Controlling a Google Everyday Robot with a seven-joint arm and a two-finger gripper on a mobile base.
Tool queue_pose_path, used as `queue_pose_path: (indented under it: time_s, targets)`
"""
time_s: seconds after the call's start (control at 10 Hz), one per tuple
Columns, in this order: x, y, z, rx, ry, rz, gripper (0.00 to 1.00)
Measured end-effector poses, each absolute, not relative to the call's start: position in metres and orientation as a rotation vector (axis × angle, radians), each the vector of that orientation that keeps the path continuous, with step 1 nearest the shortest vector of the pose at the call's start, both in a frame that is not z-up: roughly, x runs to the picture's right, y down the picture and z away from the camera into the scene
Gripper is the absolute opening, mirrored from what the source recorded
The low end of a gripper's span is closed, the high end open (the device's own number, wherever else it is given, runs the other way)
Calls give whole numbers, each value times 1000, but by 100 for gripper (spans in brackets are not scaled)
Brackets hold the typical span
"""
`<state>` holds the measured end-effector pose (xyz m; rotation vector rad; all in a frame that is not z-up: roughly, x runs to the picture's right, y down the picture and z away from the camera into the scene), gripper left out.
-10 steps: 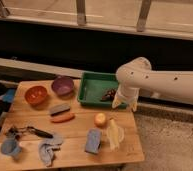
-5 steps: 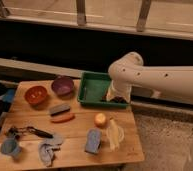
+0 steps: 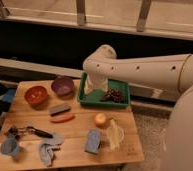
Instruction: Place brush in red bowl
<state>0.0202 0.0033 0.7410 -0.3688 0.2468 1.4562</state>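
Holds the gripper [image 3: 93, 86] low over the left end of the green tray [image 3: 121, 103]; its fingers are apart. Finds the brush [image 3: 32, 131] lying at the wooden table's [image 3: 72, 140] front left, near the blue cup [image 3: 10, 147], well apart from the red bowl [image 3: 36, 94] beside the purple bowl [image 3: 63, 85].

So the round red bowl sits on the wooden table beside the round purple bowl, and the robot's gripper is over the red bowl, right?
Not quite. In the camera view the gripper is over the left end of the green plastic tray, not the round red bowl. That bowl does sit on the wooden table beside the round purple bowl.
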Motion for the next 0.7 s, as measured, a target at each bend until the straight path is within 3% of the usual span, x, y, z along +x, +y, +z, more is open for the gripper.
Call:
queue_pose_path:
  time_s: [0.7]
  targets:
    - [-6, 4, 749, -391, 205, 1408, 66]
